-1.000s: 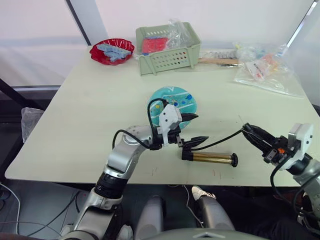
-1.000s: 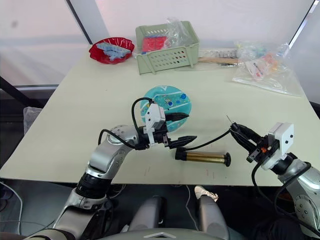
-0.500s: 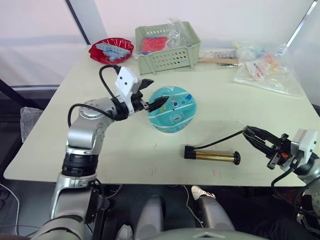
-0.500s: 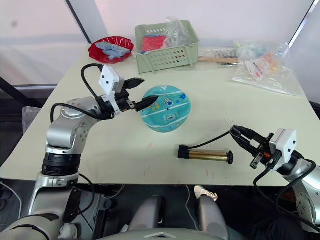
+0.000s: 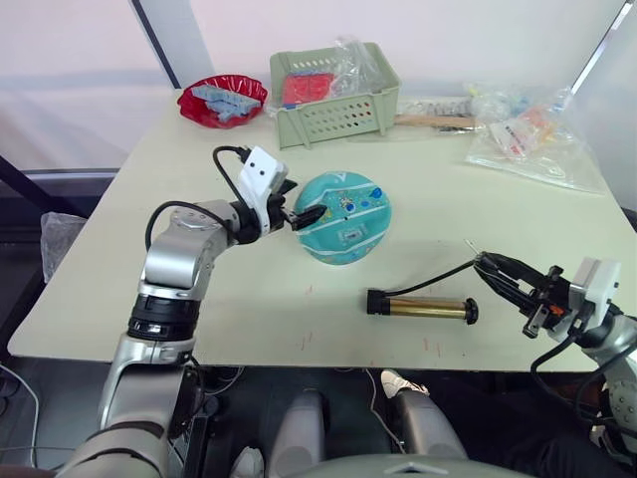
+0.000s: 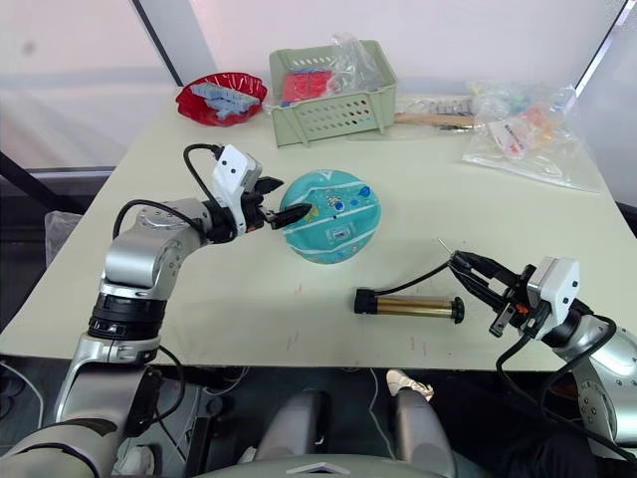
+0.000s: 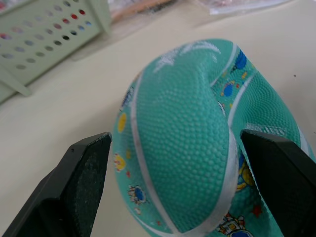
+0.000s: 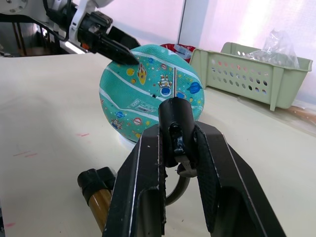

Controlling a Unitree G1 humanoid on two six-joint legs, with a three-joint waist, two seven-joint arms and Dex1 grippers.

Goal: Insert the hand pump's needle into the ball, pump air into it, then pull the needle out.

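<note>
Left eye view: your ball (image 5: 343, 216) is sitting mid-frame on the table (image 5: 179, 249), dented. Left gripper (image 5: 301, 209) is reaching in from its left, fingers apart astride the near edge. Hand pump (image 5: 422, 307) is lying crosswise, lower right of centre.

Left wrist view: both fingers (image 7: 84, 177) are flanking the ball, contact unclear.

Right wrist view: right gripper (image 8: 178, 148) is clamping the needle (image 8: 174, 81) fitting, pin pointing at the ball ahead, still apart. Left arm is nearer; you're moving it in to grip the ball.
</note>
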